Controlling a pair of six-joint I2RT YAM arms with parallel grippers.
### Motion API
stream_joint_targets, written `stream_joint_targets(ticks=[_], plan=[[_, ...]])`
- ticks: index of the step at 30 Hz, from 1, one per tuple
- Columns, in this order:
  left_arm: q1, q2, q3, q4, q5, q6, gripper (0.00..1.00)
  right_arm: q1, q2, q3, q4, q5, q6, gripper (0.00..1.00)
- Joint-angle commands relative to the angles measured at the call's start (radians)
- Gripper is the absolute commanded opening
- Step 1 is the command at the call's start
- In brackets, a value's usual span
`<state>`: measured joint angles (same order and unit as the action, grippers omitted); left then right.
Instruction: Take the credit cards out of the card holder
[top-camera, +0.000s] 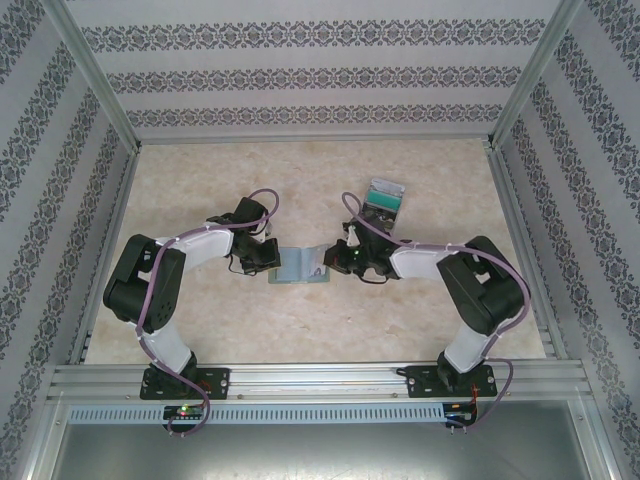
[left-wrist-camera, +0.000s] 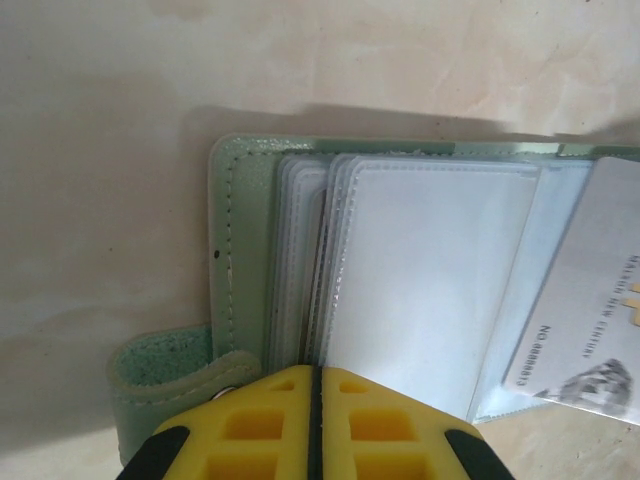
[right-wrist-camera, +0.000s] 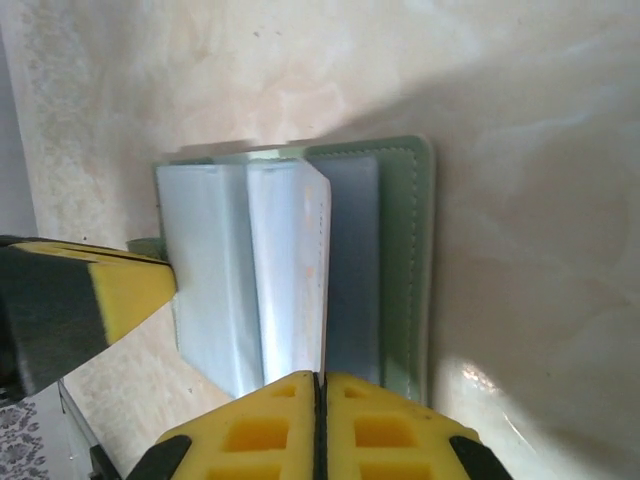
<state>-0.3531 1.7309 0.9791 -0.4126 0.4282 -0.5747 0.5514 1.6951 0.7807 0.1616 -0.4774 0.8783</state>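
Silver card (left-wrist-camera: 585, 310) on the open green card holder (left-wrist-camera: 235, 250) says "NO 8888" and more. Other cards (top-camera: 385, 198) lie well apart on the pale stone-look table (top-camera: 200, 180), with patterned walls (top-camera: 300, 85) around. The left gripper (left-wrist-camera: 315, 380) and right gripper (right-wrist-camera: 320, 382) each have their fingers pressed together at the holder's clear pockets (left-wrist-camera: 430, 260).

the pale beige, marbled tabletop (top-camera: 200, 330) carries two things. a grey-green, stitched bifold card holder (top-camera: 303, 267) with clear plastic sleeves (left-wrist-camera: 430, 270) lies open near the middle, cover down, its strap tab (left-wrist-camera: 165, 365) against the surface. behind it and to the right, apart from it, sits a small pile of thin credit cards (top-camera: 384, 199) with green-teal and dark print, slightly askew.
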Motion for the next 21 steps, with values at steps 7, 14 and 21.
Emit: stream_joint_targets(ticks=[7,14,21], plan=[[0.007,-0.06,0.07,-0.1,-0.04,0.047,0.04,-0.015,-0.219,0.131,-0.379,0.162,-0.255,0.0],[0.007,-0.187,0.104,-0.068,-0.041,0.07,0.59,-0.058,-0.343,0.239,-0.593,0.365,-0.49,0.0],[0.007,-0.28,0.109,-0.043,-0.068,0.101,0.86,-0.074,-0.414,0.264,-0.632,0.481,-0.937,0.0]])
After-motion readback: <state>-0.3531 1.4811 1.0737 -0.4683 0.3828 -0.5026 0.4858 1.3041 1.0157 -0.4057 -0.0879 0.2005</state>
